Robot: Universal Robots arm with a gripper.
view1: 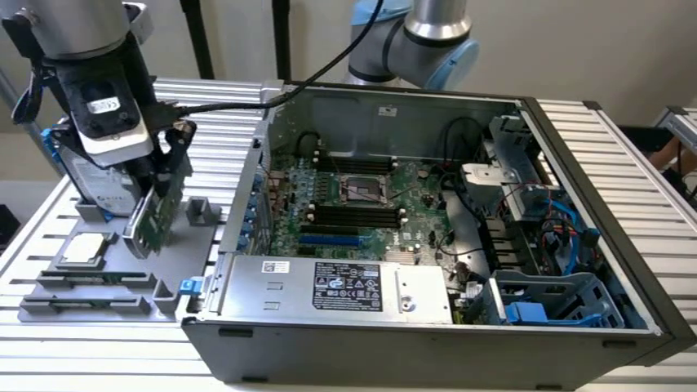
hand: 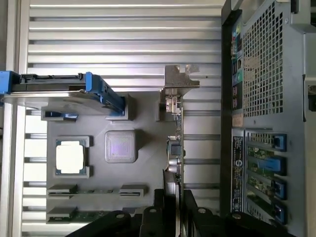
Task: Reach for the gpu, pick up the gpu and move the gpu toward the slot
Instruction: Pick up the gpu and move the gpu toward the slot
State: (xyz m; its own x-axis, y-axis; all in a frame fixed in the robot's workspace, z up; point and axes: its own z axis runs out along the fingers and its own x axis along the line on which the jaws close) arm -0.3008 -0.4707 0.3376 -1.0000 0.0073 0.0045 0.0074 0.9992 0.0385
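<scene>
The work sits on a bench (view1: 218, 106) (hand: 123, 44) of ribbed silver metal slats, with a plain beige wall (view1: 566, 49) behind it and two dark upright poles (view1: 201, 41) in front of the wall. The arm (view1: 93, 33) comes down at the exterior view's left, trailing a black cable (view1: 316, 82) across the slats.

The fingers (view1: 172, 155) (hand: 165, 197) are pinching the graphics card (view1: 153, 216) (hand: 175, 143), one on each face of its thin green board. The card stands on edge directly below the fingers, slightly tilted, over a flat grey tray (view1: 201, 253) (hand: 148, 163) that lies on the bench. Whether its lower edge touches the tray I cannot tell. Its silver bracket (hand: 180, 79) is at the end farthest from the fingers in the wrist view, beside a small grey post of the tray.

On the exterior view's left of the fingers, a grey hard drive (view1: 93, 184) (hand: 54, 91) with blue rails stands upright in the same tray, near the card but apart from it. Below it in that view, a square silver processor chip (view1: 87, 249) (hand: 70, 159) lies flat in its own recess.

On the exterior view's right of the fingers, just beside the tray, an open computer case (view1: 436, 343) (hand: 266, 74) lies on its side on the slats. Its green main board (view1: 360, 204) faces up, and a silver labelled power box (view1: 338, 286) sits along the near wall.
</scene>
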